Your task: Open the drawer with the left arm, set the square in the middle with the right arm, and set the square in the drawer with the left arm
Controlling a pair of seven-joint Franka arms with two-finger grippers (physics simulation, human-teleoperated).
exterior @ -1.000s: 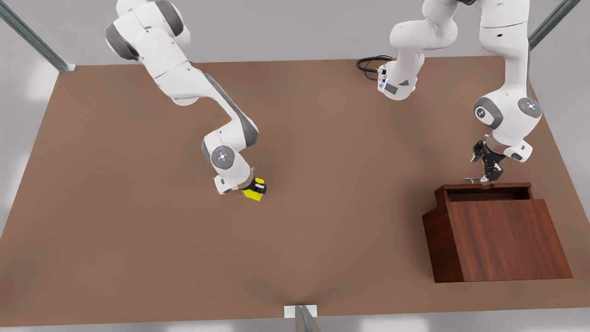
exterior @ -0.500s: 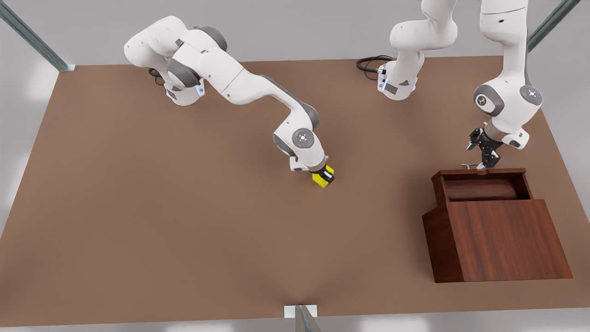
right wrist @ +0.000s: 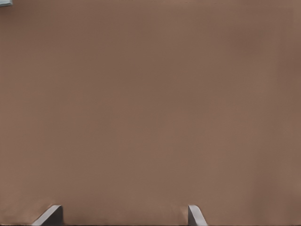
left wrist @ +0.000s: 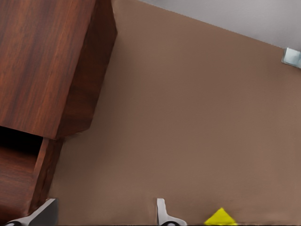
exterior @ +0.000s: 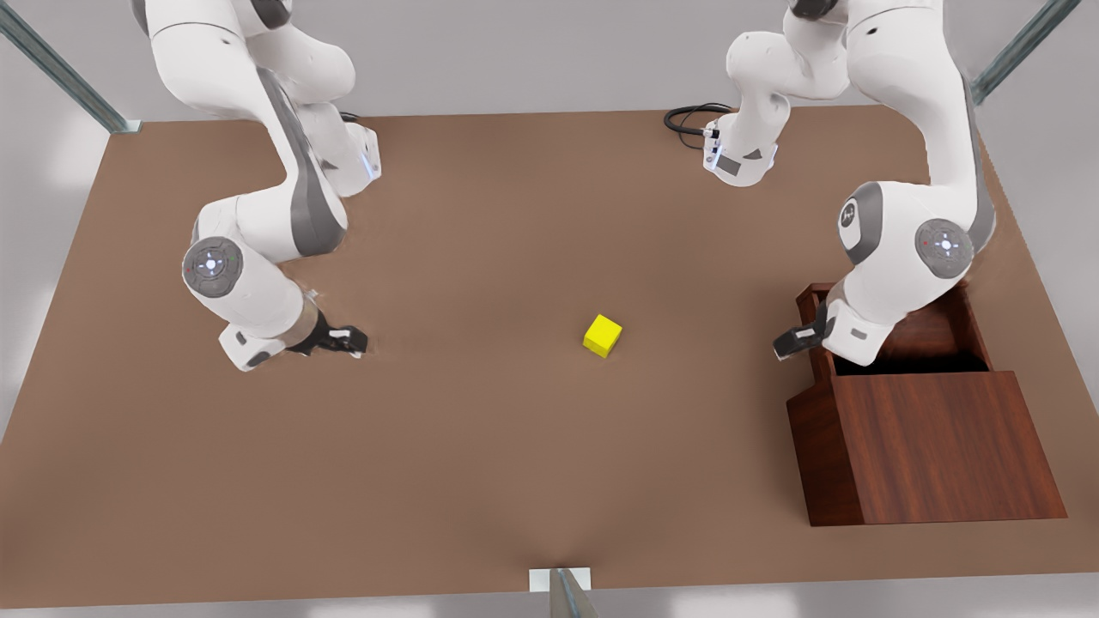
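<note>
The yellow square (exterior: 603, 335) rests alone on the bare brown tabletop near the middle (exterior: 549, 360). It also peeks in at the edge of the left wrist view (left wrist: 220, 217). The drawer (exterior: 972, 322) stands pulled out of the slant-topped wooden box (exterior: 936, 446) toward the back, its inside dark. The left arm hides its handle. My left gripper (exterior: 788, 343) hangs open beside the drawer's corner (left wrist: 19, 183), with the fingertips (left wrist: 162, 215) apart and holding nothing. My right gripper (exterior: 352, 342) is open high over the table at the front view's left, far from the square.
A black cable (exterior: 687, 120) lies by the arm base at the back. Metal frame posts (exterior: 562, 592) stand at the table's front edge and back corners. Bare tabletop (right wrist: 150, 108) spreads under the right gripper.
The right gripper let go of the square in the middle and drew back to the front view's left. The drawer slid farther out, and the left gripper left the handle and swung to the drawer's side.
</note>
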